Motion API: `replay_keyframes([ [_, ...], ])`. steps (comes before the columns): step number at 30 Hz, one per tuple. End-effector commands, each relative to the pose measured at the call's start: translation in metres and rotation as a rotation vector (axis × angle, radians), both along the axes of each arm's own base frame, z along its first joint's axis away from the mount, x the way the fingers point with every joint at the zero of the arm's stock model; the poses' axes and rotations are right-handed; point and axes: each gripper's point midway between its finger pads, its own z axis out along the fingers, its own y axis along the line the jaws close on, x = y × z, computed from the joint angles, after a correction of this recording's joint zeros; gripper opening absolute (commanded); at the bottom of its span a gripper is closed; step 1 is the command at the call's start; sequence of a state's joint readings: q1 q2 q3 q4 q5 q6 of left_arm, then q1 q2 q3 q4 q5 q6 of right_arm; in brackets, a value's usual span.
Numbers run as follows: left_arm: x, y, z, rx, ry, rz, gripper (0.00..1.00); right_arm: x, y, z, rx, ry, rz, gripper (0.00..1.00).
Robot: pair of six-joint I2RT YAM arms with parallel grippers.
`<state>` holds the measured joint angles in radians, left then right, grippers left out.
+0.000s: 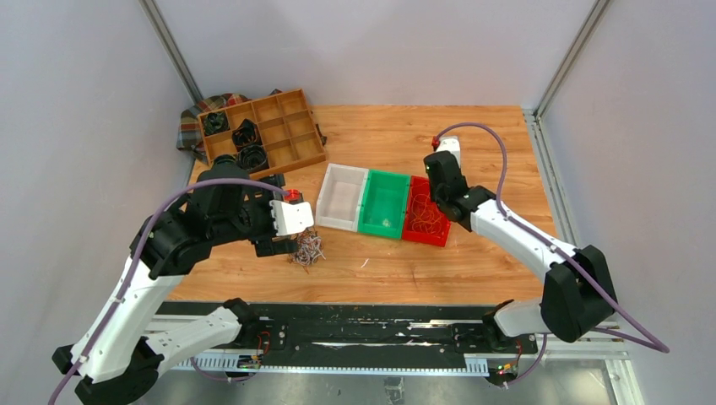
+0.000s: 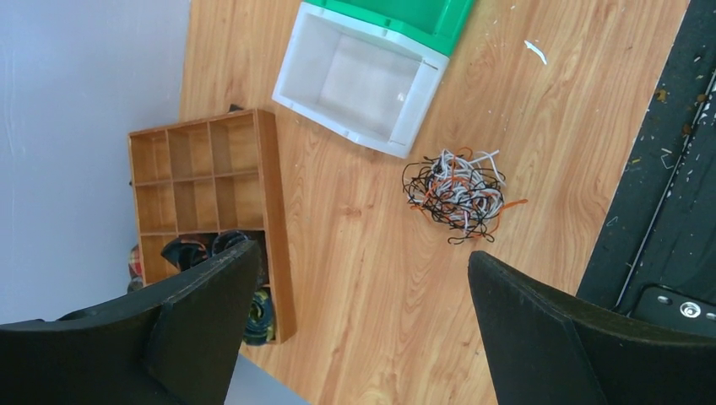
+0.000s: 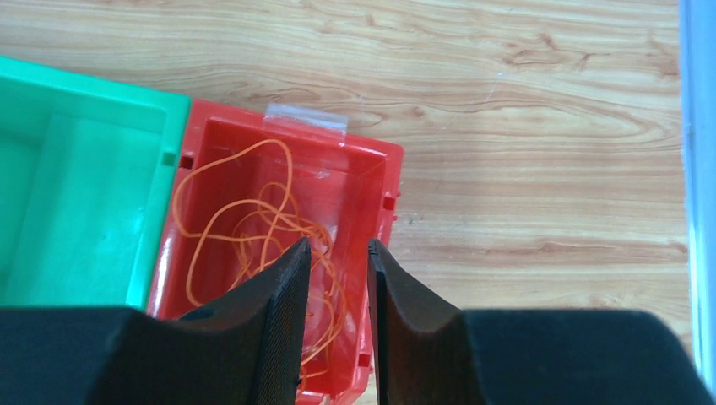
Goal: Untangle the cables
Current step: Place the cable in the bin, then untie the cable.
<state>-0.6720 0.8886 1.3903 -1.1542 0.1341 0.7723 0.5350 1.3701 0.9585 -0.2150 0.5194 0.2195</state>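
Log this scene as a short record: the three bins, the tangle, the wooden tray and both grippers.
white bin: left end of the row
green bin: middle of the row
red bin: right end, loose orange cables inside
tangle of cables: orange, white and black, on the table near the white bin
wooden tray: black rolls in some compartments
left gripper: jaws wide apart, holding nothing, above the table
right gripper: jaws slightly apart, over the red bin
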Motion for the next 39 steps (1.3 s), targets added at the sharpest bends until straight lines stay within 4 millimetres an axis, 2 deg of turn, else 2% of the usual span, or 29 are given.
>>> replay_keyframes([
  [1,-0.001,-0.001,0.006,-0.022,-0.008,0.011,0.98,-0.01,0.012,0.012,0.104,0.031,0.051,0.32],
  [5,-0.001,-0.004,-0.023,-0.02,0.108,0.056,0.98,-0.028,0.023,0.002,0.193,0.075,0.08,0.4],
  [7,0.005,-0.004,-0.042,-0.015,0.18,0.11,0.98,-0.035,0.03,-0.007,0.233,0.107,0.098,0.4],
  [8,0.008,-0.003,-0.051,-0.012,0.208,0.14,0.98,-0.037,0.032,-0.013,0.249,0.126,0.1,0.38],
  [12,0.021,0.004,-0.08,-0.015,0.299,0.24,0.98,-0.043,0.032,-0.046,0.265,0.231,0.076,0.21],
  [15,0.029,0.01,-0.098,-0.043,0.373,0.296,0.98,-0.038,0.023,-0.064,0.25,0.281,0.036,0.19],
  [18,0.035,0.011,-0.118,-0.039,0.403,0.303,0.99,-0.026,0.021,-0.07,0.216,0.287,0.029,0.19],
  [21,0.035,0.011,-0.146,-0.024,0.425,0.3,0.96,-0.015,0.026,-0.059,0.207,0.283,0.04,0.18],
  [24,0.037,0.009,-0.165,-0.023,0.436,0.304,0.94,-0.007,0.035,-0.023,0.219,0.164,0.072,0.2],
  [27,0.04,0.006,-0.178,-0.031,0.445,0.301,0.92,-0.013,0.049,0.014,0.224,0.047,0.13,0.3],
  [29,0.043,0.003,-0.186,-0.042,0.442,0.298,0.91,-0.024,0.059,0.032,0.224,-0.005,0.164,0.38],
  [33,0.05,0.0,-0.205,-0.041,0.437,0.292,0.88,-0.056,0.094,0.037,0.236,-0.037,0.262,0.52],
  [37,0.053,0.002,-0.226,-0.003,0.457,0.3,0.79,-0.087,0.131,0.031,0.336,-0.036,0.365,0.54],
  [38,0.054,0.003,-0.23,0.006,0.46,0.303,0.75,-0.094,0.14,0.03,0.363,-0.039,0.397,0.54],
  [39,0.055,0.004,-0.232,0.008,0.459,0.309,0.67,-0.103,0.148,0.025,0.372,-0.036,0.428,0.54],
])
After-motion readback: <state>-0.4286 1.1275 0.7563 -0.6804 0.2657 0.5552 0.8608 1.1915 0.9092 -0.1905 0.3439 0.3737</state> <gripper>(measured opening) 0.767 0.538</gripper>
